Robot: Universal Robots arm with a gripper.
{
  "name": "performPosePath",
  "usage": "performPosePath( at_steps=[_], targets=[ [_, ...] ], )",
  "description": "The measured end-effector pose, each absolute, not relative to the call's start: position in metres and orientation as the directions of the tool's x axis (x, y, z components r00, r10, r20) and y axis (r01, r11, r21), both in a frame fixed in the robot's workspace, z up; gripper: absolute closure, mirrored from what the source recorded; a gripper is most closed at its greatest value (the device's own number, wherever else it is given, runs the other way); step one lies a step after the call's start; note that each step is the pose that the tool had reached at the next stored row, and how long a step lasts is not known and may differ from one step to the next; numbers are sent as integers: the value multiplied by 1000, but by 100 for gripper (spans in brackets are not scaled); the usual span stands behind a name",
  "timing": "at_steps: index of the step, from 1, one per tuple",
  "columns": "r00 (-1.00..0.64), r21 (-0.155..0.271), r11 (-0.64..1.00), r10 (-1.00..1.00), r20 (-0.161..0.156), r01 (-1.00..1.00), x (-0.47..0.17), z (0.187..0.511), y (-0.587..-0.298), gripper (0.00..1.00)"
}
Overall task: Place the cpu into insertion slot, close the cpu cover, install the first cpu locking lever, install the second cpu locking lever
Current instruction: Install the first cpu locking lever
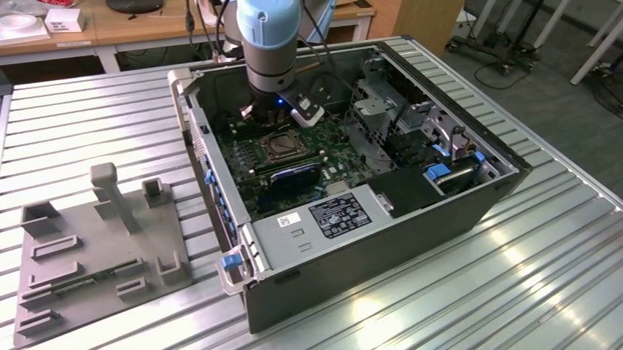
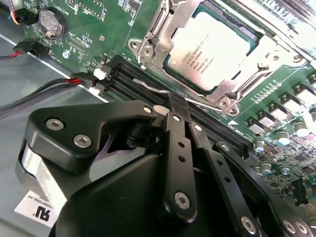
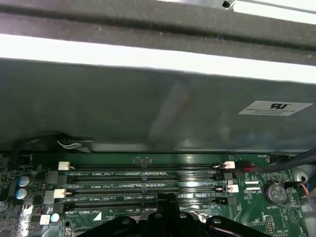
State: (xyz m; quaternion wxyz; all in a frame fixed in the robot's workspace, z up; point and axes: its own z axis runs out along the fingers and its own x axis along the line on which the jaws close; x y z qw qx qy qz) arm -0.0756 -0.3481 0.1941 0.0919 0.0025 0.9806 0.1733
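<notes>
The cpu [image 2: 207, 47], a silvery-beige square, lies flat in the insertion slot [image 1: 279, 146] on the green motherboard [image 2: 98, 29]. The silvery cpu cover [image 2: 266, 49] is folded down around it, its cut-out showing the chip's top. A thin wire locking lever [image 2: 148, 85] runs along the socket's edge, above the black memory slots [image 3: 143, 187]. My gripper [image 2: 174, 98] is shut, and its black fingertips sit right at this lever, hiding its middle. In the exterior view the arm [image 1: 268, 44] reaches down into the open computer case just behind the socket.
The case walls [image 1: 200, 124] enclose the board closely. Red and black cables [image 2: 49, 86] and a coin battery [image 2: 52, 22] lie beside the memory slots. A drive cage [image 1: 389, 109] stands on the exterior view's right. A grey fixture [image 1: 98, 248] rests on the slatted table.
</notes>
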Motion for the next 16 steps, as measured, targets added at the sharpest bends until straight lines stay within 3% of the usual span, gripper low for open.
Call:
performPosePath(
  at_steps=[16],
  targets=[
    [-983, 341, 940, 37, -179, -27, -73, 196, -346, 89]
  ],
)
